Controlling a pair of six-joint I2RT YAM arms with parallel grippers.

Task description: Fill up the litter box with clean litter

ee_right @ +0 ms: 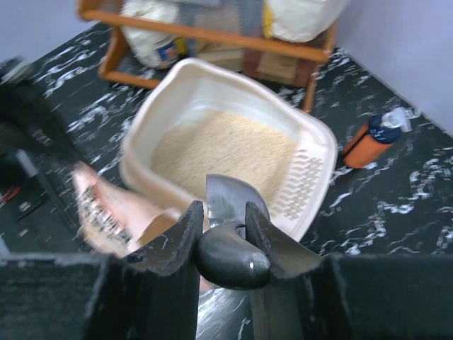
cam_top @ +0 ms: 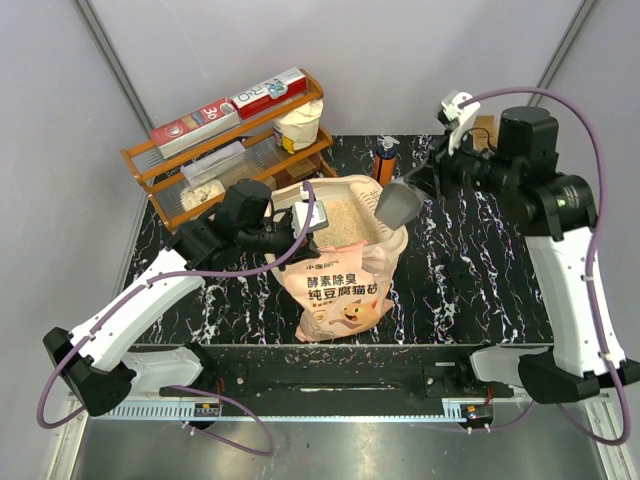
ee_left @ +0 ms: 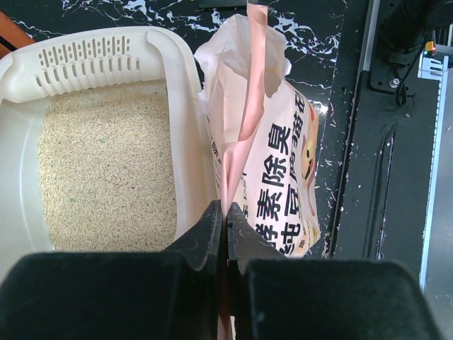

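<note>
Pinching litter bag (ee_left: 283, 191), near edge of table (cam_top: 470, 290), by one thin top flap only; left gripper (ee_left: 226, 212) clamped flat on it. Could tear or slip under the bag's weight, which would drop the bag against the litter box (ee_left: 180, 106) rim and scatter granules over the table. Just beyond, at mid-table, showing an even layer of clean litter (ee_left: 106, 177) in the tray. Risks clipping the raised bag mouth or the rim on any swing of the scoop (ee_right: 230, 258); possibly empty, hard to tell from above.

Pose: reaching in from the near-left corner, pitched down over the bag. Gripping the scoop handle with right gripper (ee_right: 223, 209), hovering over the box's slotted end, reaching in from the right edge. Well clear of orange bottle (ee_right: 375, 138) and wooden rack (ee_right: 212, 32) toward the far edge.
</note>
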